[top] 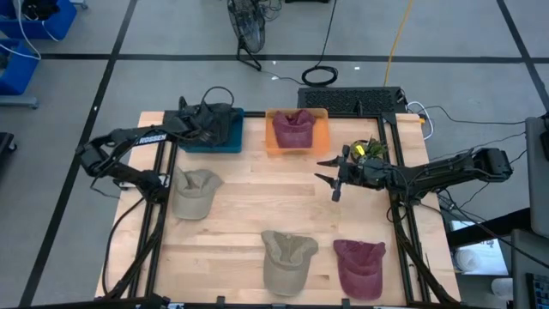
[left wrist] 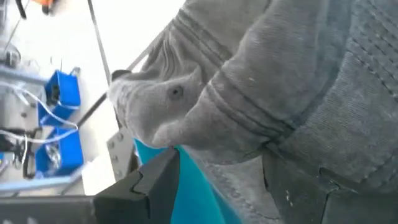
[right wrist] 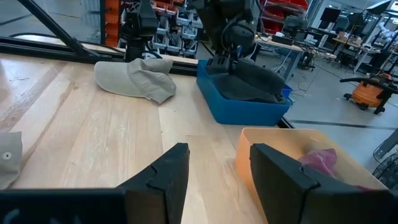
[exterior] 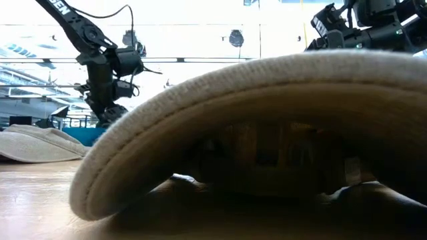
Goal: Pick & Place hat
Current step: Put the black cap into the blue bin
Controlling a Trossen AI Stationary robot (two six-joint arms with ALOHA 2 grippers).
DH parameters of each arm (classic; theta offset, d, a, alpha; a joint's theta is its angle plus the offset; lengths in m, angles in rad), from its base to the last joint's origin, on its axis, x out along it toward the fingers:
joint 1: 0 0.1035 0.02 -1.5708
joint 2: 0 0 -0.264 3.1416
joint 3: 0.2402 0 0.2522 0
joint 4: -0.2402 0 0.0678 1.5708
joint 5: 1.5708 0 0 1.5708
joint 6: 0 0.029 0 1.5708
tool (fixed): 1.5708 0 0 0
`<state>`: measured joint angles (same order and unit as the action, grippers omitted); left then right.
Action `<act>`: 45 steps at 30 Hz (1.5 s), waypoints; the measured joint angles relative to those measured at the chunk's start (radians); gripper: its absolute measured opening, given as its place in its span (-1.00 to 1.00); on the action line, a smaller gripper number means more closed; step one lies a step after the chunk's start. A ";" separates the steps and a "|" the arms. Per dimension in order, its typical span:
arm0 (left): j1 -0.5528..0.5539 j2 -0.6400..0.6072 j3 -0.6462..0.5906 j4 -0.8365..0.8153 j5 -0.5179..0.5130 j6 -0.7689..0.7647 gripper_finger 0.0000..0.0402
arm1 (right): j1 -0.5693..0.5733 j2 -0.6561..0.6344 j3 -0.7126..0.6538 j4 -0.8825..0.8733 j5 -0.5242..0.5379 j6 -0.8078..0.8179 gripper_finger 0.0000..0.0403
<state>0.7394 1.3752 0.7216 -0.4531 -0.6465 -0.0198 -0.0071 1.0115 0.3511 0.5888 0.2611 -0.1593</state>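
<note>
Grey cloth, a dark hat, lies in the blue bin at the desk's far left corner, right under the left hand, which is partly open. A beige hat sits just nearer. Rightward, a maroon hat fills the orange bin; the right hand hovers beside it, fingers apart, empty. Two more hats lie along the near edge.

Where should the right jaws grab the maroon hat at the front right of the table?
Probably the crown. The maroon hat lies flat on the table, brim toward the front edge, crown bunched upward, so there is cloth to pinch. Come straight down from above; the beige hat sits close on one side. The right gripper hangs open, well away.
</note>
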 joint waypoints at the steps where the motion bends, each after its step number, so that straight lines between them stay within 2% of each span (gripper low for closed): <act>1: -0.008 -0.016 0.000 0.002 0.002 0.015 0.14 | 0.000 0.000 0.000 -0.003 0.000 0.000 -0.23; 6: -0.058 -0.115 -0.001 0.049 0.010 0.081 0.14 | 0.000 0.000 0.000 -0.008 0.000 0.000 -0.23; 10: -0.103 -0.199 -0.001 0.104 0.064 0.108 0.14 | 0.000 0.000 0.000 -0.010 -0.001 0.006 -0.23; 15: -0.133 -0.246 0.000 0.262 0.118 0.123 0.14 | 0.000 0.000 0.000 -0.010 -0.001 0.008 -0.23; 22: -0.083 -0.145 0.002 0.399 0.065 0.121 0.14 | 0.000 0.000 0.000 0.030 -0.001 0.009 -0.23; 27: -0.057 -0.064 0.002 0.366 0.243 0.185 0.14 | 0.000 0.000 0.000 0.022 -0.001 0.008 -0.23; 29: -0.062 -0.052 0.001 0.351 0.240 0.227 0.15 | 0.000 0.000 0.000 0.018 -0.001 0.000 -0.23; 34: -0.040 -0.052 0.001 0.321 0.215 0.215 0.15 | 0.000 0.000 0.000 0.005 -0.001 -0.016 -0.23; 38: 0.006 -0.046 0.001 0.284 0.306 0.175 0.15 | 0.000 0.000 0.000 0.006 -0.001 -0.021 -0.23; 45: 0.026 0.016 0.002 0.282 0.308 0.211 0.15 | 0.000 0.000 0.000 0.014 -0.001 -0.019 -0.23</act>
<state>0.7654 1.3913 0.7238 -0.1714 -0.3385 0.1908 -0.0074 1.0119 0.3511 0.6024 0.2605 -0.1780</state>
